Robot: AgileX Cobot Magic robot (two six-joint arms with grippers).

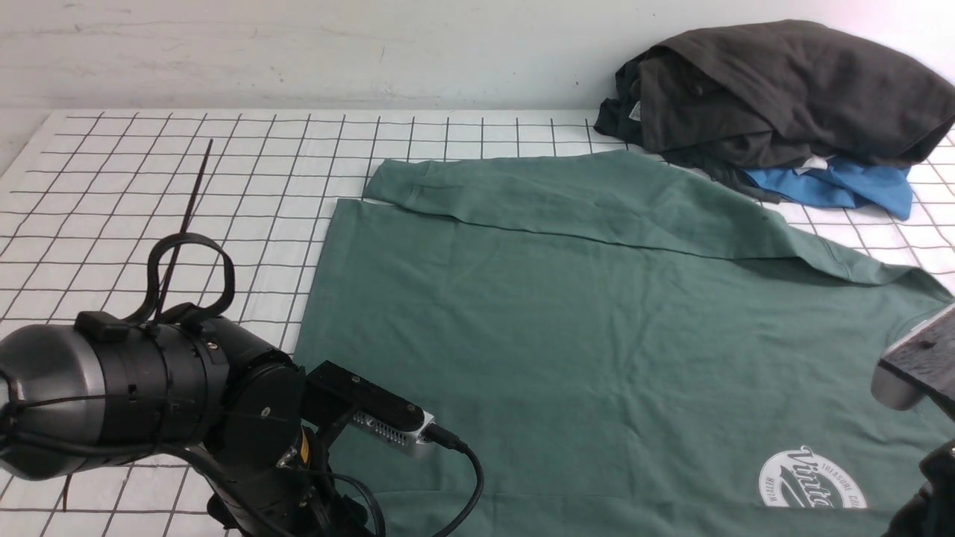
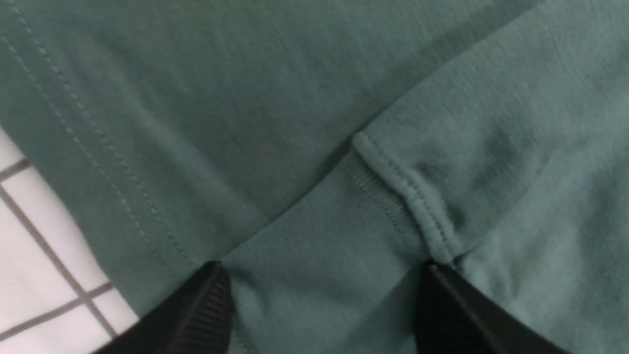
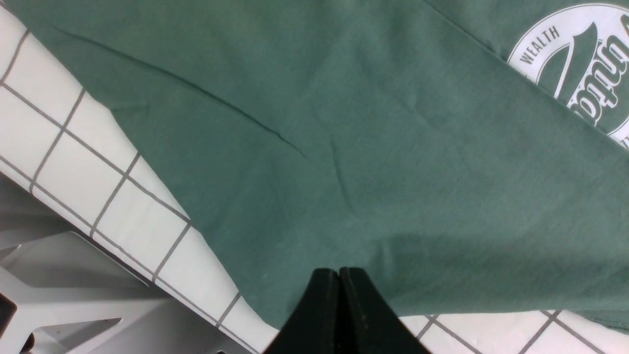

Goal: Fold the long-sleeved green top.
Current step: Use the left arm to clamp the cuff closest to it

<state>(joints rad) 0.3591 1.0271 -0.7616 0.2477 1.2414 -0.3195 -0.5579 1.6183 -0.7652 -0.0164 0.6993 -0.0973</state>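
The green long-sleeved top [image 1: 597,335] lies spread flat on the gridded table, its round white logo [image 1: 813,477] near the front right. One sleeve [image 1: 567,201] is folded across the far side of the body. In the left wrist view my left gripper [image 2: 324,268] is open, its fingers wide apart on either side of the ribbed cuff [image 2: 319,231] of the other sleeve, which lies flat on the top's body. My right gripper [image 3: 339,271] is shut, its tips at the top's edge [image 3: 314,206] near the logo [image 3: 580,64], with no fabric seen between them.
A heap of dark garments [image 1: 783,97] with a blue one [image 1: 843,186] under it sits at the far right. A black strap [image 1: 186,201] sticks up from my left arm [image 1: 149,395]. The table's near edge [image 3: 123,265] shows in the right wrist view.
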